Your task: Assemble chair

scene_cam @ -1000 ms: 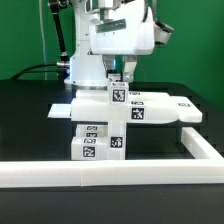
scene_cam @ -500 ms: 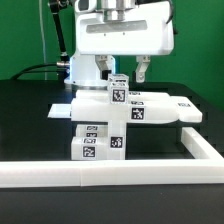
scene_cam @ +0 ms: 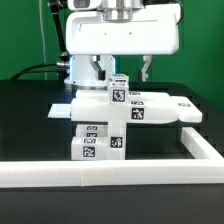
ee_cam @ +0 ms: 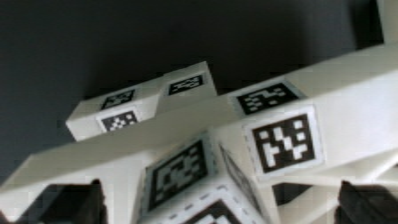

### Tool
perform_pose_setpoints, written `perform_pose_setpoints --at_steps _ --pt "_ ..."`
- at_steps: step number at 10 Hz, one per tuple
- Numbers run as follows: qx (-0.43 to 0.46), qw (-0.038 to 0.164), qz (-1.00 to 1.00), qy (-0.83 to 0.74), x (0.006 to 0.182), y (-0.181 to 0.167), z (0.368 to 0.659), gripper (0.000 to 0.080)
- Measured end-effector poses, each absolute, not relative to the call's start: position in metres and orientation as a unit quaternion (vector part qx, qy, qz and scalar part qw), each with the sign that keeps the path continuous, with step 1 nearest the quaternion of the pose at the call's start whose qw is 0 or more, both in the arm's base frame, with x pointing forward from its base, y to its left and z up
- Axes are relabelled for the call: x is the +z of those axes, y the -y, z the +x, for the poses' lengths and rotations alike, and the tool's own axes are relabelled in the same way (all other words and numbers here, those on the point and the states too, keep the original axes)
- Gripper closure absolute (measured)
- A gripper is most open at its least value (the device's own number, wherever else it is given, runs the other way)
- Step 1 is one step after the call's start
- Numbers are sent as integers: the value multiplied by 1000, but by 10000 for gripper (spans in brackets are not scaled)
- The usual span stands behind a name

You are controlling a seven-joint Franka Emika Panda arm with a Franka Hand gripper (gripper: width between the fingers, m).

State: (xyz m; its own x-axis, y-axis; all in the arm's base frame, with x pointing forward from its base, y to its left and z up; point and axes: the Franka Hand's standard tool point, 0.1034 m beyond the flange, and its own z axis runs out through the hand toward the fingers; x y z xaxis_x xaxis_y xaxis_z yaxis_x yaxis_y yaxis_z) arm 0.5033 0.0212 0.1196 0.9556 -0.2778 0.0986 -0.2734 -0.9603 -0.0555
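We are hovering our gripper wide open and empty above the chair; it looks light, rigid, slippery plastic, best gripped across a blocky leg.

The chair stands mid-tabletop, behind the border rail along the front edge; the gripper hangs seemingly just above it.

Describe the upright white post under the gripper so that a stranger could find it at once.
Start at the white border rail along the front of the black table. Behind it stands the partly built chair. The post rises from its middle, its top sticking above the level bars, below the open gripper.
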Motion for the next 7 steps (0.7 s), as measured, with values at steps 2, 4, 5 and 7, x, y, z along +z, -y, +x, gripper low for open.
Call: perform_pose_setpoints --at_steps 2,4,5,7 --pt "-54 17 -995 -85 120 -20 503 150" --pt "-55 12 -998 -18 120 -19 503 150" --pt "-54 8 -998 13 120 -18 503 150" --pt "-54 1 -996 75 120 -16 503 150"
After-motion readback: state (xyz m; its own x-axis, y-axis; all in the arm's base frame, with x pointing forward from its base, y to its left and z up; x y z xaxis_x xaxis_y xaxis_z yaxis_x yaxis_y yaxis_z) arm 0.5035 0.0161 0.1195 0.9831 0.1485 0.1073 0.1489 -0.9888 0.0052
